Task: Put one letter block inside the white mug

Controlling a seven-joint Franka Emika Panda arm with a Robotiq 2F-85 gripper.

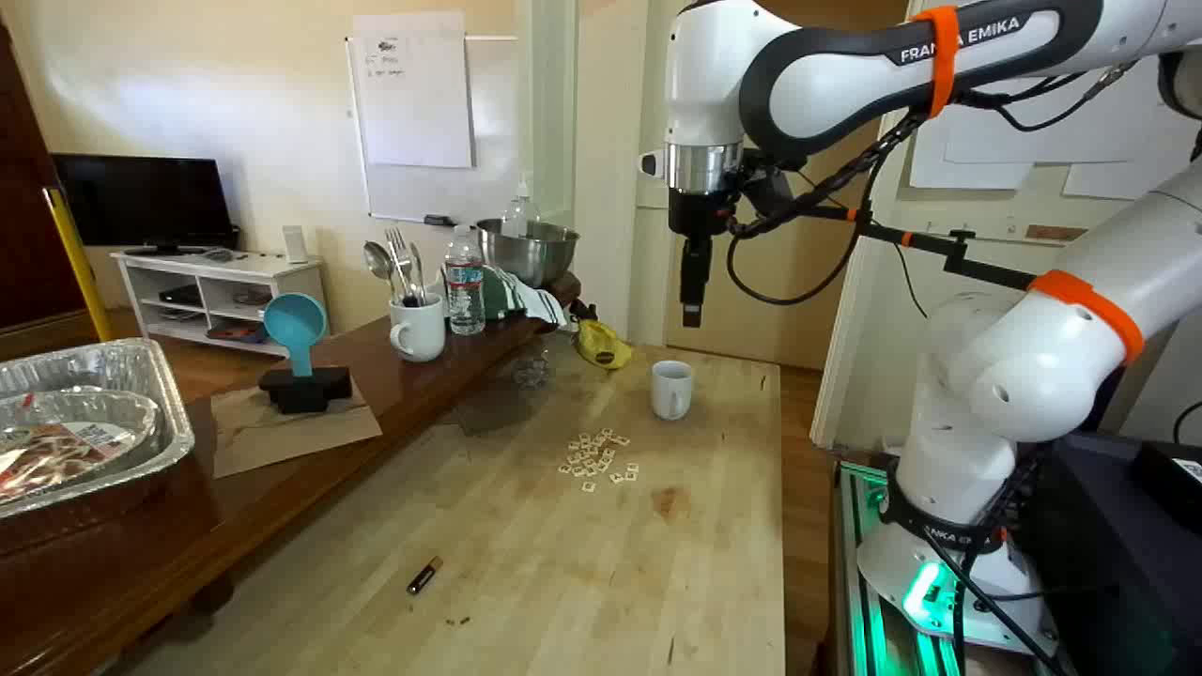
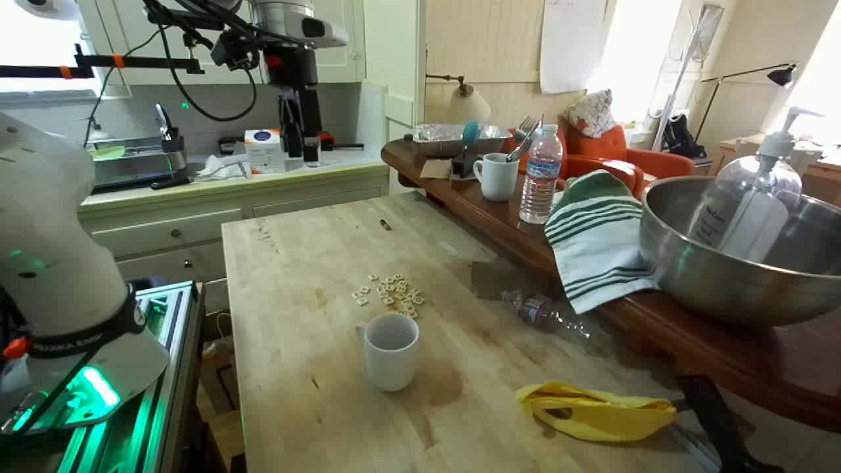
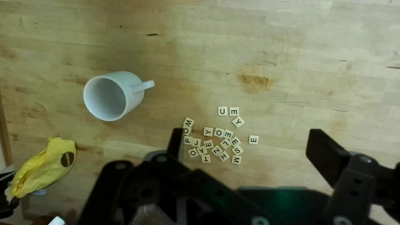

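Gaping tool (image 3: 246,139), letter blocks (image 3: 225,143), white mug (image 2: 391,360)

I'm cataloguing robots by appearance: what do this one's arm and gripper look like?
The arm is white and rounded, with black trim and FRANKA EMIKA lettering partly covered by an orange strap. Black cables run along it, and a silver collar sits above the black gripper. Its two fingers are black and angular. A green light glows low on the arm.

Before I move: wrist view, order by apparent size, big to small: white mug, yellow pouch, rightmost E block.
1. White mug and yellow pouch: look too alike to rank.
2. Rightmost E block: clearly smallest.
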